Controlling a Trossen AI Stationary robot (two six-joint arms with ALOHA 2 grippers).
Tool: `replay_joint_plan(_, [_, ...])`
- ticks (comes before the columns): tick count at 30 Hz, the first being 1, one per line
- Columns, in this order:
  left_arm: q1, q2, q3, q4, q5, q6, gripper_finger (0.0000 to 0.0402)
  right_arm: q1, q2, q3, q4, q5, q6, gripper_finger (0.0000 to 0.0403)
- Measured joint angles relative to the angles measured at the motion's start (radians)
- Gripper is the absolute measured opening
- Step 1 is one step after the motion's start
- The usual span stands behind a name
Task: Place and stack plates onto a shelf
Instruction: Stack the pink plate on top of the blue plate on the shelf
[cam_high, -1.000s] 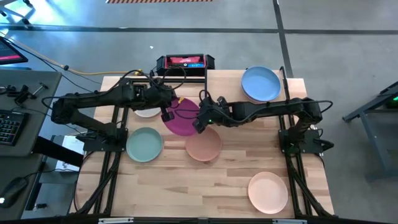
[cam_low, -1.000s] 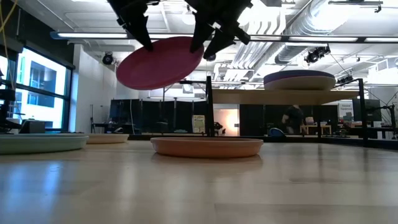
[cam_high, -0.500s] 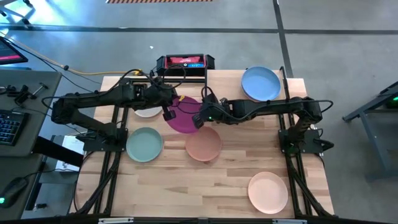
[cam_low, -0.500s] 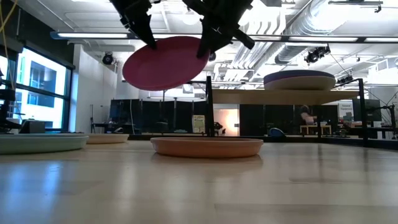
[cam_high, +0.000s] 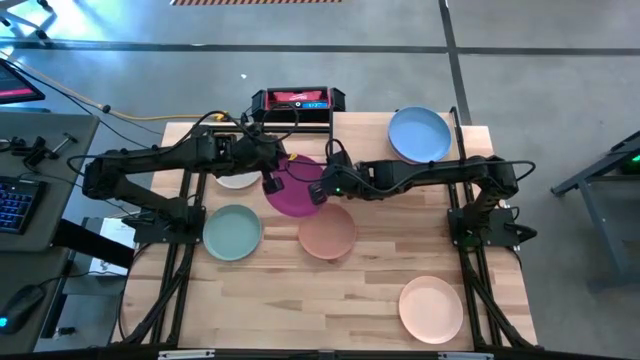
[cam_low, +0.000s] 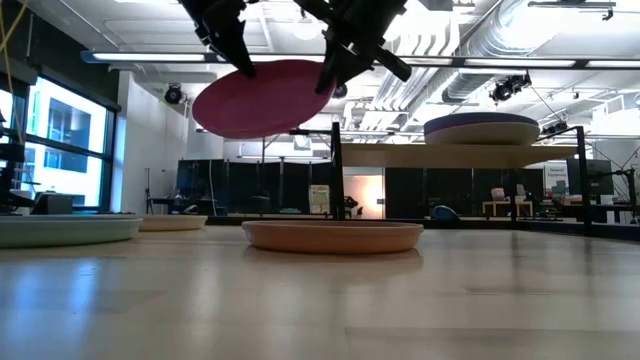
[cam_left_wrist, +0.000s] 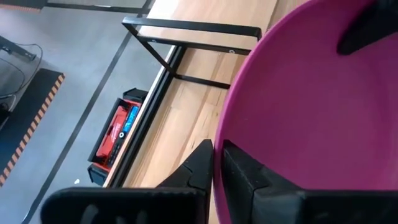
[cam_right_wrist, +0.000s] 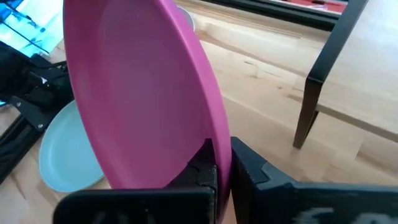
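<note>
In the high view the arms covered most of the white plate (cam_high: 237, 181) and part of the purple plate (cam_high: 295, 190). The left wrist view cut the purple plate off at its edges. In the low view the mint plate (cam_low: 60, 230) ran off the side, and the shelf (cam_low: 450, 153) seemed to carry two stacked plates (colours hard to tell against the lights).

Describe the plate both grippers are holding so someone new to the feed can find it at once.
Start at the light-wood table and look to its middle, where the two dark arms meet. Between the left gripper and the right gripper hangs the purple plate, each gripper clamped on one edge. It is the only plate lifted off the table; the mint plate and terracotta plate lie flat below.
</note>
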Motion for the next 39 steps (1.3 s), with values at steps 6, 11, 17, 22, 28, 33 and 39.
replay_joint_plan(6, [0.003, -0.001, 0.000, -0.010, 0.115, -0.009, 0.0054, 0.002, 0.000, 0.000, -0.030, -0.008, 0.029, 0.0001])
replay_joint_plan(11, [0.007, -0.001, 0.000, 0.001, 0.145, -0.019, 0.0087, 0.002, -0.015, 0.000, -0.067, -0.010, 0.055, 0.0000])
replay_joint_plan(17, [0.017, -0.024, 0.001, 0.026, 0.129, -0.019, 0.0115, -0.002, -0.061, 0.000, -0.110, 0.006, 0.058, 0.0000])
replay_joint_plan(22, [0.019, -0.057, 0.001, 0.100, 0.125, -0.018, 0.0122, -0.010, -0.107, 0.000, -0.179, 0.023, 0.073, 0.0000])
replay_joint_plan(28, [0.020, -0.085, 0.001, 0.127, 0.101, 0.041, 0.0122, -0.027, -0.174, 0.000, -0.272, 0.043, 0.078, 0.0000])
replay_joint_plan(33, [0.020, -0.091, 0.001, 0.128, 0.063, 0.079, 0.0122, -0.057, -0.253, 0.000, -0.348, 0.055, 0.102, 0.0000])
replay_joint_plan(39, [0.028, -0.090, 0.001, 0.127, 0.048, 0.087, 0.0120, -0.087, -0.358, 0.001, -0.427, 0.090, 0.101, 0.0000])
